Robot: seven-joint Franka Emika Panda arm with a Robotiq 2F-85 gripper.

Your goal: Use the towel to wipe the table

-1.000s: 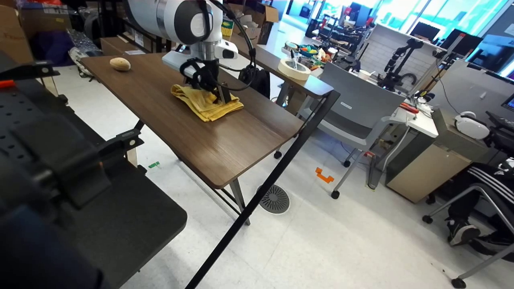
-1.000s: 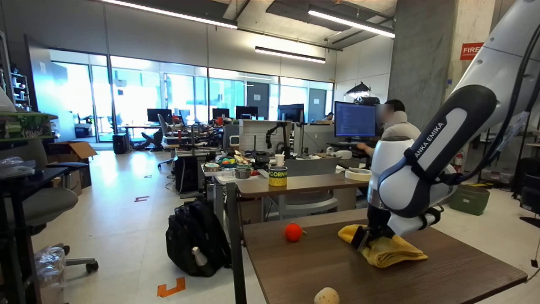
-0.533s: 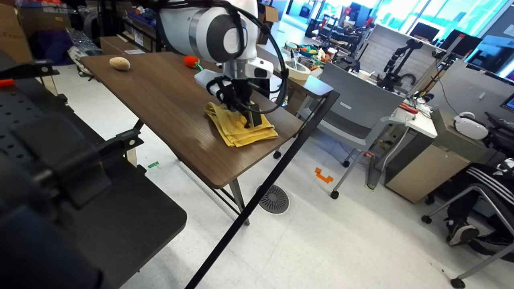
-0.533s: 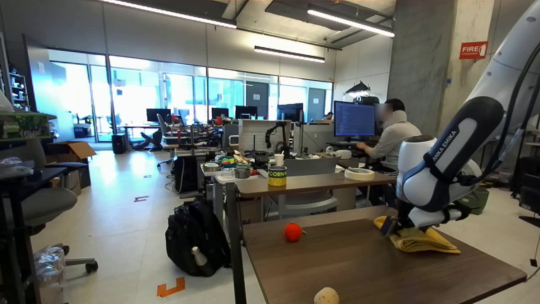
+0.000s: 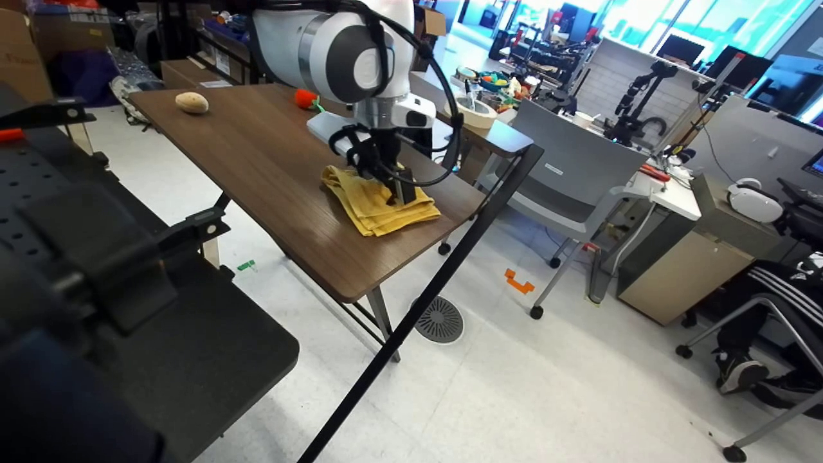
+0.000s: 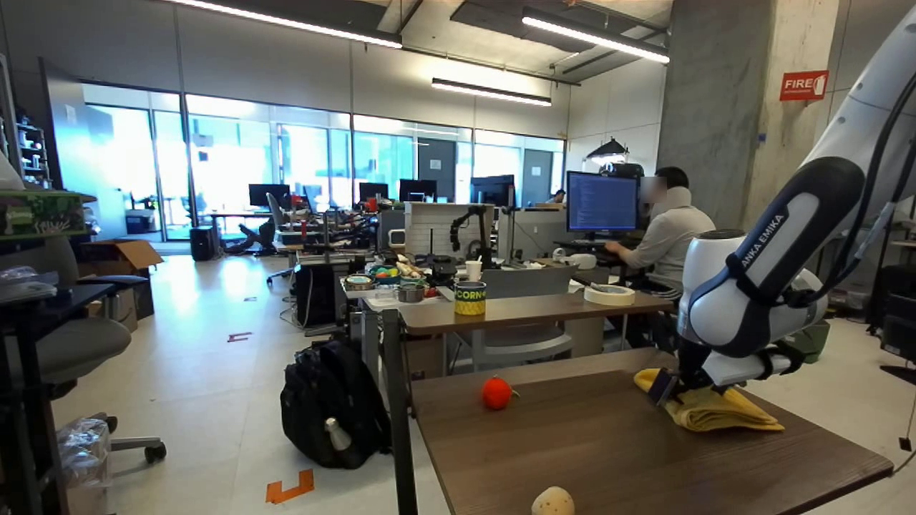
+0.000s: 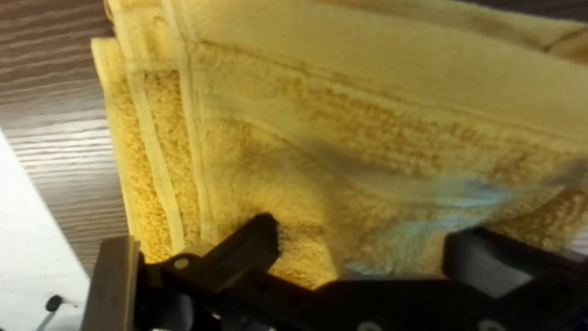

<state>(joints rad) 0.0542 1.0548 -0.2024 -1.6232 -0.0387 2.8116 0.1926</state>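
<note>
There goes the towel (image 7: 285,138), slid along the worktop (image 5: 270,167) toward the end away from the tan ball (image 5: 192,103), now moving quickly; my hand (image 7: 360,234), fingers spread wide, sits on top. One stroke made, I reckon; return due.

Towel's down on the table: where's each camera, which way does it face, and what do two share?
Exterior view: high, tilted, looking down across the table; arm at picture top.
Exterior view: near the pale rounded item, facing over the table toward the lit monitor; arm at picture right.
Wrist view: on the arm's end, facing down onto the towel; fingers at bottom.
Both exterior views share table, towel, arm, red-orange ball.
</note>
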